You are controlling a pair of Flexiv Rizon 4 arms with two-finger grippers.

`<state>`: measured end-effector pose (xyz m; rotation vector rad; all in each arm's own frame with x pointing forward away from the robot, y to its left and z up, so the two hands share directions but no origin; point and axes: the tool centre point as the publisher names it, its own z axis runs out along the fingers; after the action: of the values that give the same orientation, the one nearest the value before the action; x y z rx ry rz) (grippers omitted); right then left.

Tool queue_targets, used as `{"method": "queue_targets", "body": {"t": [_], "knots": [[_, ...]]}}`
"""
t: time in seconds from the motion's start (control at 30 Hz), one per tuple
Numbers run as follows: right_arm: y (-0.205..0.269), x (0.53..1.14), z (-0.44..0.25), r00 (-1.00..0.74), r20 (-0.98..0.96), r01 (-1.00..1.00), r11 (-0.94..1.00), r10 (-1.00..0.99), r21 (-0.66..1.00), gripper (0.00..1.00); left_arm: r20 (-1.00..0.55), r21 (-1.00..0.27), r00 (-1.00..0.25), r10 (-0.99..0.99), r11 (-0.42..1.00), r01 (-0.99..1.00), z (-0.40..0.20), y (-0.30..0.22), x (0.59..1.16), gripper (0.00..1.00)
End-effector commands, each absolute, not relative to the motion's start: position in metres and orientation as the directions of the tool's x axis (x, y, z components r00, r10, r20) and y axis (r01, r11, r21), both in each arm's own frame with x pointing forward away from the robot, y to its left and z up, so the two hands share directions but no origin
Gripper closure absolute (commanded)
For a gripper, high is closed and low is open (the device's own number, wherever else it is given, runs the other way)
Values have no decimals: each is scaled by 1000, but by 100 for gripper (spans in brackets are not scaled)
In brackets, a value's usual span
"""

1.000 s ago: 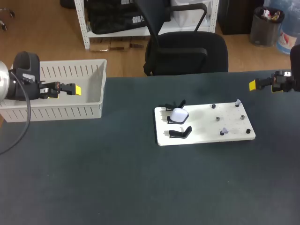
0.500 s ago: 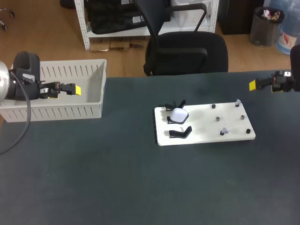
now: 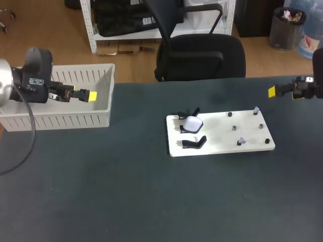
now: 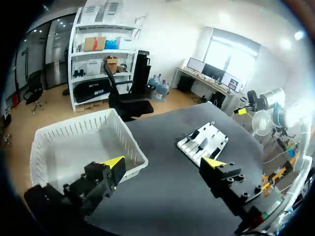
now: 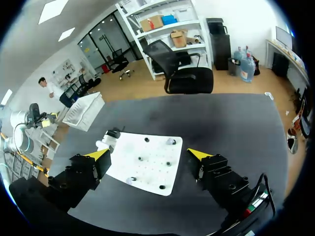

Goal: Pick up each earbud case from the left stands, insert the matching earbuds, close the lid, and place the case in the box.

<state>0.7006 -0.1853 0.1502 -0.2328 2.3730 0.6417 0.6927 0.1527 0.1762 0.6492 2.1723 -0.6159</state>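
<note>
Plainly, left jaws near the box point(image 3: 60, 120) and right jaws both stand apart.

dark table point(image 3: 151, 201) bears box point(image 3: 55, 120), board point(image 3: 218, 135)

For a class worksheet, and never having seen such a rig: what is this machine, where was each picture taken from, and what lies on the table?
Two robot arms stand at a dark table. The wide picture looks down from above and behind them; each round picture comes from a camera on one arm's wrist, looking along its two yellow-tipped fingers. The left gripper hangs over a white box; the right gripper is near the table's right edge. Both are open and hold nothing. A white board carries black stands, one white earbud case and small pegs.
</note>
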Motion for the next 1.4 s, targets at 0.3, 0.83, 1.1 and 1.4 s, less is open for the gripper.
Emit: {"method": "queue_targets", "body": {"t": [0.3, 0.83, 1.1, 1.4], "knots": [[-185, 700, 150, -767, -642, -323, 864, 0, 386, 0, -964, -52, -135, 230, 335, 941, 177, 151, 693, 0], [-185, 700, 150, -767, -642, -323, 864, 0, 386, 0, -964, -52, -135, 230, 335, 941, 177, 151, 693, 0], [-185, 700, 150, -767, -642, -323, 864, 0, 386, 0, -948, 1, -69, 310, 219, 976, 163, 108, 700, 0], [-185, 700, 150, -767, -642, -323, 864, 0, 386, 0, -910, 9, -34, 414, 102, 995, 134, 52, 706, 0]]}}
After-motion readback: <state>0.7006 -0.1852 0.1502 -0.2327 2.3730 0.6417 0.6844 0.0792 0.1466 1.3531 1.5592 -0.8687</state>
